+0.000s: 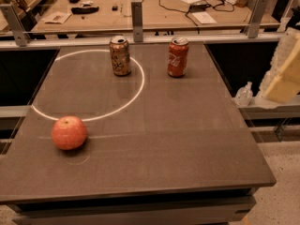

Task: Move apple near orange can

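The apple point(69, 132) is round and red-orange with pale speckling, and sits on the dark table point(164, 139) near its front left. The orange can point(120, 55) is brownish-orange with a mottled pattern and a silver top. It stands upright at the back centre-left, on the rim of a white circle marked on the table. My gripper point(283, 69) shows as pale yellowish blocks at the right edge of the view, off the table's right side and far from both apple and can. It holds nothing that I can see.
A red Coca-Cola can point(178, 56) stands upright to the right of the orange can. A metal rail point(140, 39) with posts runs behind the table. A wooden desk point(154, 8) with cables and papers lies beyond. A small clear bottle point(243, 95) sits on a ledge at the right.
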Motion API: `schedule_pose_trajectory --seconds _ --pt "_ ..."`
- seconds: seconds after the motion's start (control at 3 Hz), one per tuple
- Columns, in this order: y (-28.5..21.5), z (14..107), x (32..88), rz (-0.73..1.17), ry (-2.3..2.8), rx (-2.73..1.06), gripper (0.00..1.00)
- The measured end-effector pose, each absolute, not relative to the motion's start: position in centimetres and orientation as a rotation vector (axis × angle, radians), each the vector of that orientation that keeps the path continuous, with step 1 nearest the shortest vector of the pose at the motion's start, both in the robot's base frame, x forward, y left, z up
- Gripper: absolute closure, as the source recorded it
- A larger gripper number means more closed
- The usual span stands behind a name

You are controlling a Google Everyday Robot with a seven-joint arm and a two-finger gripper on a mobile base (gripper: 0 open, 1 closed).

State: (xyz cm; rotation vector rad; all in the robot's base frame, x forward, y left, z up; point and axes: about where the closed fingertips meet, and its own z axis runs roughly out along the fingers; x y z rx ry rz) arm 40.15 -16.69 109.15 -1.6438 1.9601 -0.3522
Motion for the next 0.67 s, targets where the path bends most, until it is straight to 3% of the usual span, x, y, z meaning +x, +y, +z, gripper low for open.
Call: schedule_pose_trajectory --seconds 0.67 --pt "-16.69 109.15 40.15 -0.352 1.96 -1.644 0.0"
